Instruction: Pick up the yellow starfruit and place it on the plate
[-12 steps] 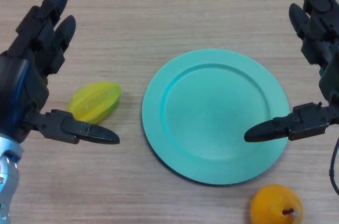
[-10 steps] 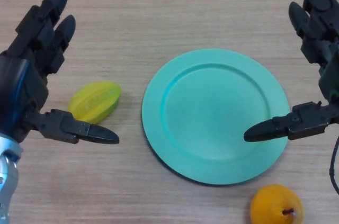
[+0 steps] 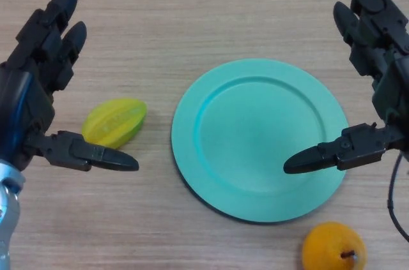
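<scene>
Now, starfruit [image 3: 115, 122]: on the surface [image 3: 192, 21], just left of the plate [image 3: 192, 136].
Left hand [image 3: 29, 97]: released, beside starfruit.
Right hand [image 3: 383, 85]: released, over plate's right rim.

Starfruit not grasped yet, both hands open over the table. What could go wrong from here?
1. The left hand is open beside the starfruit, its thumb in front; closing could nudge the ridged fruit away instead of gripping it.
2. The right hand has its thumb over the plate, so it may block the placement.
3. The orange lies close to the plate's near rim and could get bumped.
</scene>
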Action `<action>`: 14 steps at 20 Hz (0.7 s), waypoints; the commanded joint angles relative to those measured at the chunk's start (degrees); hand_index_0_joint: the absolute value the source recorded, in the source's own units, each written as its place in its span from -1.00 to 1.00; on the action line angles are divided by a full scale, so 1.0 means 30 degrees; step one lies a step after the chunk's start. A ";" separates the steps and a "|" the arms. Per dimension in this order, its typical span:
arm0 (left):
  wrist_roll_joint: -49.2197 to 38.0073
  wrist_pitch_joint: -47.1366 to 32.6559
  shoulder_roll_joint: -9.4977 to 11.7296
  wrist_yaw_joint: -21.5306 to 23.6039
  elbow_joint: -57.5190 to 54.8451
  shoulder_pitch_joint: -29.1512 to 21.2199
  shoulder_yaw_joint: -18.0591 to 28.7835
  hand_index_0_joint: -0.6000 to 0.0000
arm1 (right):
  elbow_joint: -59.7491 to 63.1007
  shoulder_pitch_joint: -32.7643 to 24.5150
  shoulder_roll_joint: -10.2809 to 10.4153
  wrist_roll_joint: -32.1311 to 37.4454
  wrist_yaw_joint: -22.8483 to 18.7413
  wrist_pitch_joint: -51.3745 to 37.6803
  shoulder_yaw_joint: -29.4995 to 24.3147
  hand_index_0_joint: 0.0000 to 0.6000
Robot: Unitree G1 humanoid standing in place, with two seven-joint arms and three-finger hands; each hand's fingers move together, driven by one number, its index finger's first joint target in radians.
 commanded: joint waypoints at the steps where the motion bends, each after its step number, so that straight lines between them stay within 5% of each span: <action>1: 0.1030 -0.3781 0.1125 0.0422 0.0566 -0.1239 0.1244 1.00 | -0.1444 -0.0238 -0.0158 0.0259 -0.0647 -0.1800 -0.0592 -1.00; 6: 0.5411 -0.6662 0.1680 0.2453 0.5490 -0.2742 0.0259 1.00 | -0.1621 -0.0025 -0.0152 0.0132 -0.0791 -0.2159 -0.0573 -1.00; 14: 0.8971 -0.4291 0.1008 0.3166 0.9166 -0.4245 -0.1694 1.00 | -0.2027 0.0084 -0.0289 0.0474 -0.0747 -0.1850 -0.0964 -1.00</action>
